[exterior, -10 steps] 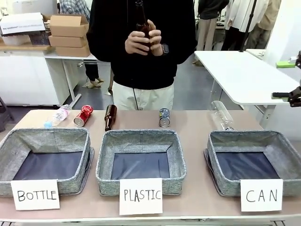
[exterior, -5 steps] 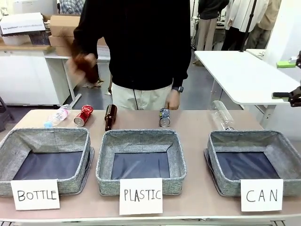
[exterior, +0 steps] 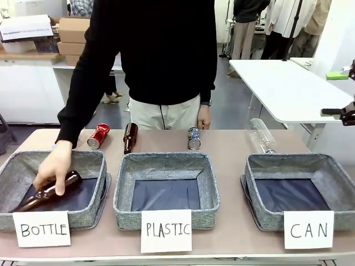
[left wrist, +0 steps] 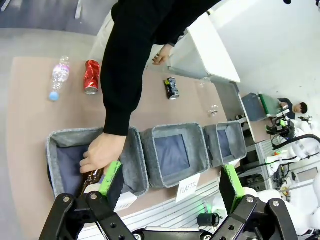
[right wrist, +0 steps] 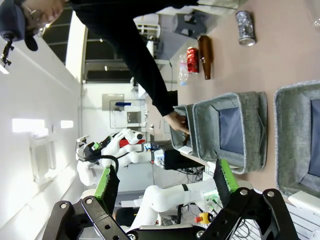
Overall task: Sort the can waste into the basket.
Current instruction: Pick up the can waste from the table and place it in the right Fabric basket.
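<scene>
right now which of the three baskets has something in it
The basket carded BOTTLE, on the robot's left: a person's hand holds a brown glass bottle down inside it. The PLASTIC basket and the CAN basket show bare dark lining.

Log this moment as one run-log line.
person's hand holds brown bottle in BOTTLE basket | red can, silver can lie on table, not yet in CAN basket | left tool open | right tool open

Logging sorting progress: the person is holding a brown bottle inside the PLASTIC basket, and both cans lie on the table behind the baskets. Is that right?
Not quite. The front view shows the person's hand holding the brown bottle inside the basket carded BOTTLE, not PLASTIC. The rest stands: the red can and the silver can lie on the table behind the baskets.
</scene>
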Available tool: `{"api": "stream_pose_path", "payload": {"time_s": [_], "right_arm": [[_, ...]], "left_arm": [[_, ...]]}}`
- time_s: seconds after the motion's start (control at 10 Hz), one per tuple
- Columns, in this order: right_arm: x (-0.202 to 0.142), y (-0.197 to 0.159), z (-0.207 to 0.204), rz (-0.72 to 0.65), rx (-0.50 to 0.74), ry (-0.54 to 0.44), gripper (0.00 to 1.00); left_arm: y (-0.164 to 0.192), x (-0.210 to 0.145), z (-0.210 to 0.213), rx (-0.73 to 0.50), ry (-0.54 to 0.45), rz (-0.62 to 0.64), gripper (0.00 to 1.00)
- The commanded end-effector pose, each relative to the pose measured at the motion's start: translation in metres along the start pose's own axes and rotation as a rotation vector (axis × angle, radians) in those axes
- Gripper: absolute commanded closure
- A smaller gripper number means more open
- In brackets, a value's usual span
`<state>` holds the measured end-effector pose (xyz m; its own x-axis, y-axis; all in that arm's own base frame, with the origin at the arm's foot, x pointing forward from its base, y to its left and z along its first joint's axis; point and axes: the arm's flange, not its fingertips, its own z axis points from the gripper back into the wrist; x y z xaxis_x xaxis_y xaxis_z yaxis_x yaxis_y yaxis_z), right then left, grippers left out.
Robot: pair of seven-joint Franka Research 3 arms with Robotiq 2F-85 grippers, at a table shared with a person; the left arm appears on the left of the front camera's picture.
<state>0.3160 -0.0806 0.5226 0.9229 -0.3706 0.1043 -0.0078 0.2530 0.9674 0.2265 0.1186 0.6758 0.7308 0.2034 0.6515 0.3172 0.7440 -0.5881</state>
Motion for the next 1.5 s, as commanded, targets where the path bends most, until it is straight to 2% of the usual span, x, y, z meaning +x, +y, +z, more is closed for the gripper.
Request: {"api": "stream_pose_path", "payload": {"time_s": [0.0,0.5,0.6,0.7,0.9,1.0,1.2,1.3,1.4], "right_arm": [[0.002,0.001,0.000,0.027,0.011,0.007,0.00],[0.002,0.001,0.000,0.027,0.011,0.007,0.00],[0.002,0.001,0.000,0.027,0.011,0.007,0.00],[0.002,0.001,0.000,0.027,0.011,0.007,0.00],[0.002,0.001,0.000,0.027,0.011,0.007,0.00],[0.002,0.001,0.000,0.027,0.011,0.007,0.00],[0.002,0.001,0.000,0.027,0.011,0.007,0.00],[0.002,0.001,0.000,0.027,0.011,0.007,0.00],[0.002,0.001,0.000,0.027,0.011,0.007,0.00]], "left_arm": [[0.000,0.002,0.002,0.013,-0.002,0.006,0.00],[0.000,0.000,0.000,0.000,0.000,0.000,0.00],[0.009,0.024,-0.044,0.088,0.103,0.006,0.00],[0.024,0.049,-0.093,0.112,0.209,-0.001,0.00],[0.059,0.080,-0.193,0.230,0.358,-0.004,0.00],[0.071,0.081,-0.246,0.207,0.402,-0.011,0.00],[0.100,0.061,-0.335,0.275,0.468,0.011,0.00],[0.110,0.051,-0.370,0.242,0.516,0.054,0.00],[0.106,0.055,-0.380,0.178,0.651,0.245,0.00]]}}
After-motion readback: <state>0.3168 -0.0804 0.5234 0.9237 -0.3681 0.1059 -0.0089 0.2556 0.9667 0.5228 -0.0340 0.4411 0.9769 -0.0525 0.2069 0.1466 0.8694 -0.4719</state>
